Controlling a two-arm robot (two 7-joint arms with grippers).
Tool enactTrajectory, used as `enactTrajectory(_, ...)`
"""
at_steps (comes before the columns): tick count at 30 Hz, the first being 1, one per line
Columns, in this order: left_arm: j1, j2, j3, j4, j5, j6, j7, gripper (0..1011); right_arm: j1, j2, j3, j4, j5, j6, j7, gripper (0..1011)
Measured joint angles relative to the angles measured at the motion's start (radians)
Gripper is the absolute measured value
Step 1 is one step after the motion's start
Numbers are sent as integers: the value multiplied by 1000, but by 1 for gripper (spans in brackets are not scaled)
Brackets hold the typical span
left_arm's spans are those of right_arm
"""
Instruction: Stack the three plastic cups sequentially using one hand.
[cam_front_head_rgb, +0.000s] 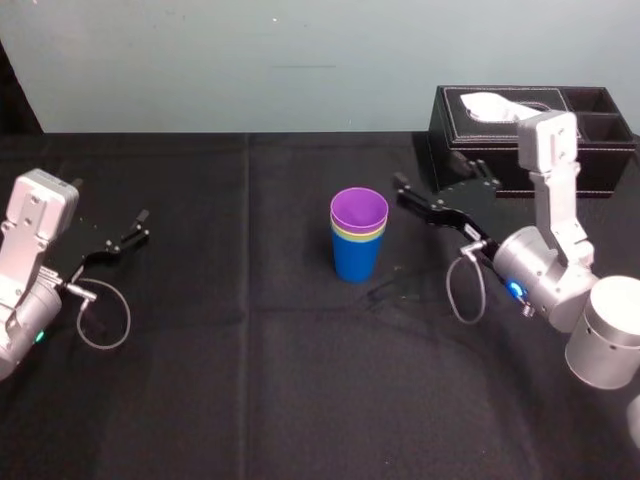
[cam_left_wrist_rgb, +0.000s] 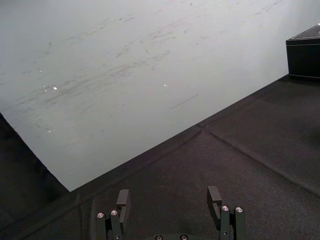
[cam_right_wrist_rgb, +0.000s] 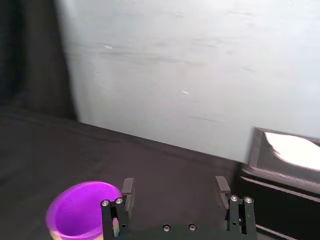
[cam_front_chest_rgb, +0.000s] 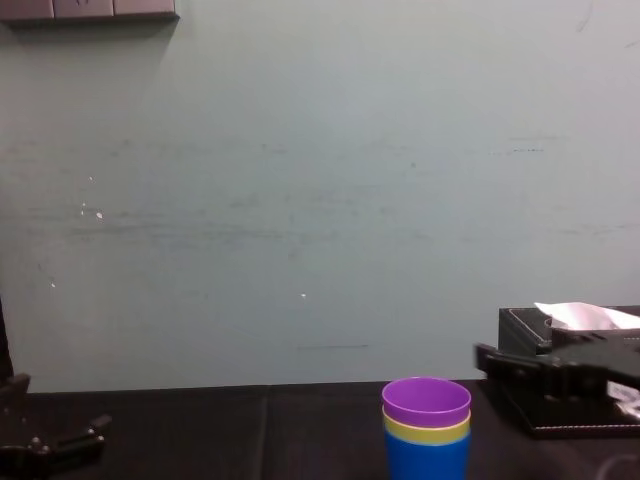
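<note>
No writing, brand mark, number or sign can be read on the three stacked cups, the black tissue box or the wall

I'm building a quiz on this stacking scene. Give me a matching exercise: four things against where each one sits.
1 purple cup
2 yellow-green cup
3 blue cup
4 right gripper

a outermost, on the table
b open, right of the cups
c innermost, on top
d middle, only a rim band showing

Pairs: 1-c, 2-d, 3-a, 4-b.
The left gripper idles far left.
</note>
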Motion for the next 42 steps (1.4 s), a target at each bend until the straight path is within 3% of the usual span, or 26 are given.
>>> enactTrajectory(9,0,0,0,0,0,0,0,1011,-23,-32,51,76,-44,10,-96,1003)
enactTrajectory(18,0,0,0,0,0,0,0,1011,-26,-46,65,122,-69,13,-95,1003)
enactTrajectory(42,0,0,0,0,0,0,0,1012,-25,-45,64,120,-68,13,-89,1003)
